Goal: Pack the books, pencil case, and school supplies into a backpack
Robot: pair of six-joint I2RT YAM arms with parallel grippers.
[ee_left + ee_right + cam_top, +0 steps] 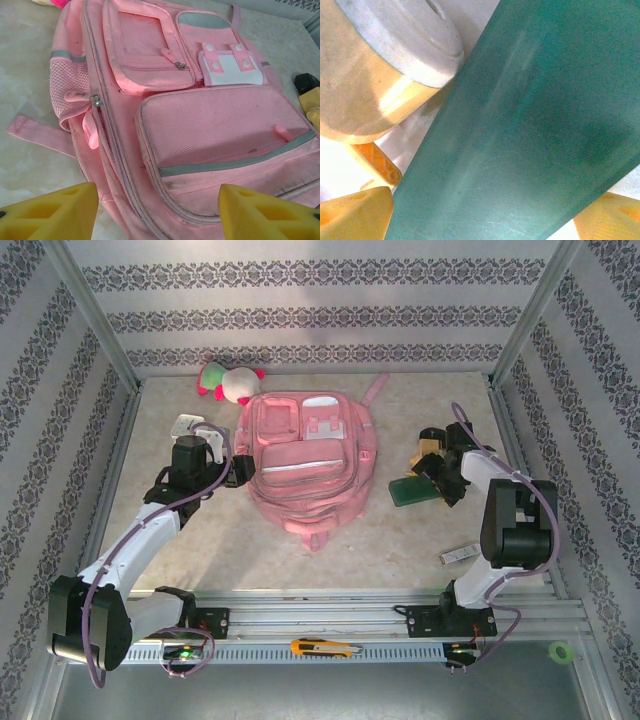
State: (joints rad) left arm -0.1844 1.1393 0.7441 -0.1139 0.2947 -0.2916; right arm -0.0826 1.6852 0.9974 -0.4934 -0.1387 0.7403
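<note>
Pencil case [530, 125] lay between the right end effector's [482, 218] wide jaws near the bench's [300, 560] right edge, couldn't tell if gripped. Left end effector [157, 210] hovered released at the backpack's [220, 125] side.

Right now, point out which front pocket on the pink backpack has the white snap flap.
On the backpack, the small upper pocket beside the zipped one: its white flap has round snaps; the big mesh pocket below has none.
</note>
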